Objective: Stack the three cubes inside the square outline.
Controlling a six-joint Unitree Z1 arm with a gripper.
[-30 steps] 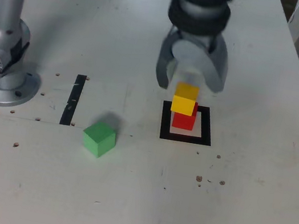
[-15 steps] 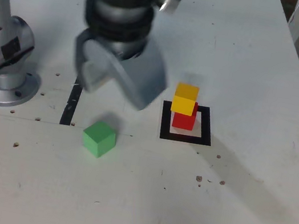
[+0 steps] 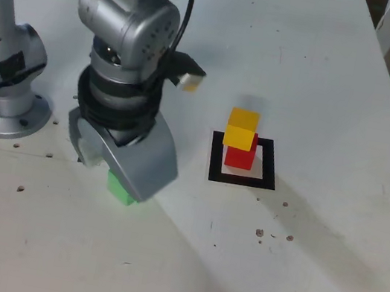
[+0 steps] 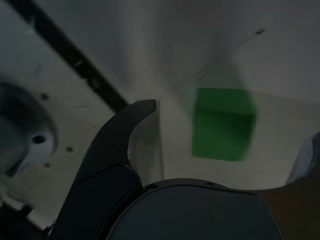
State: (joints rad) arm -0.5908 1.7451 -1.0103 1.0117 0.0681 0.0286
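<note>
Grey and spread apart, the pincer (image 3: 119, 170) hung low over the green cube (image 3: 121, 187), its jaws straddling the block without touching it in the wrist view (image 4: 223, 124). Only a corner of that cube showed beneath the jaws in the exterior view. Toward the exterior view's right, well apart, the yellow cube (image 3: 241, 129) sat on the red cube (image 3: 239, 156), slightly askew, inside the square outline (image 3: 215, 157). All rested on the white surface (image 3: 294, 269), with the arm's base (image 3: 4, 93) at the exterior view's left.
</note>
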